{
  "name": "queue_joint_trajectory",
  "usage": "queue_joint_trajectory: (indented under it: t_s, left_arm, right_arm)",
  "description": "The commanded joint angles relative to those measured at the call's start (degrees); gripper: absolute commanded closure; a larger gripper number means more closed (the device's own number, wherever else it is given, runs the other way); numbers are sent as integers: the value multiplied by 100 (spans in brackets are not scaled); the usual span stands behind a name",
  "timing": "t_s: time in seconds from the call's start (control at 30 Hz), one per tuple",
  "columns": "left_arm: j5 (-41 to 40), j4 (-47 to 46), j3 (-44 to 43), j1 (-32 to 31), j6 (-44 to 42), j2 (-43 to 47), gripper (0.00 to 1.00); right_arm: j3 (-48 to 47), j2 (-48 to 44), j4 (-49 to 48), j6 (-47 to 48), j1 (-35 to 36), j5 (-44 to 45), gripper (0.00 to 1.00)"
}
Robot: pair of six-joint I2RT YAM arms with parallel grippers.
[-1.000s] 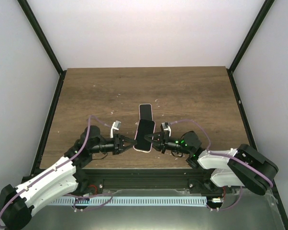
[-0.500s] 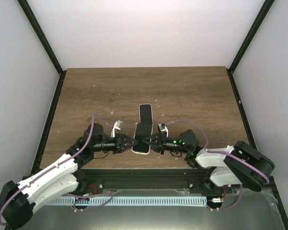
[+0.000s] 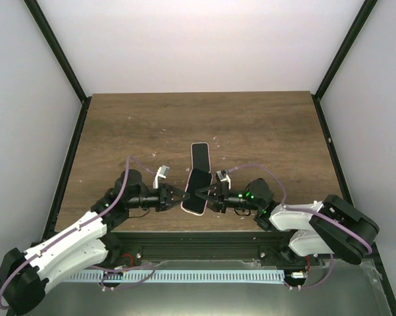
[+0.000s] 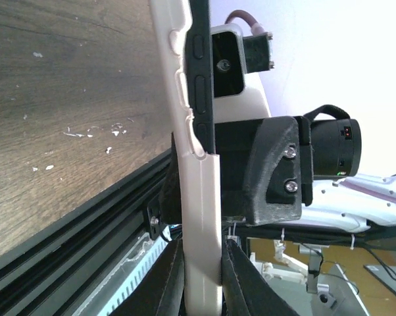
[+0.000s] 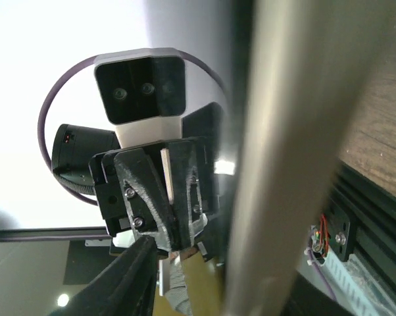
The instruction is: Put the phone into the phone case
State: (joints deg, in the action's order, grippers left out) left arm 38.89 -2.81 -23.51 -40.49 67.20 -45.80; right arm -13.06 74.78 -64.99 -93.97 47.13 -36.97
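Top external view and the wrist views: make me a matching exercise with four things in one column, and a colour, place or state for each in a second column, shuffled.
Things:
1. phone
2. phone case
3. second slab
4. table

Descriptions:
A. brown wood
B. cream, clamped edge-on in the left hand
C. lying flat, farther from the arm bases
D. black, held up off the table against the cream case

Pairs: 1-D, 2-B, 3-C, 4-A
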Motion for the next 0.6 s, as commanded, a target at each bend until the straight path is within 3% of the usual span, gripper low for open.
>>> queue_joint_trajectory:
  t_s: [0.0,0.1,0.3,0.57]
  left_arm:
    - [-48,74,-121,9,93,156,85]
    - [-42,61,-108,11,130,200,76]
    - [71,-42,-30,12,52,103,64]
    - [159,-163,104,14,-53,-60,61]
  right_arm:
    - [-220,-284,99,136,49,75,59]
    - [-57,-405,227,169,51,144,58]
    - [24,-505,103,190,48,153,84]
    - [-113,-476,252,351,50,-30,86]
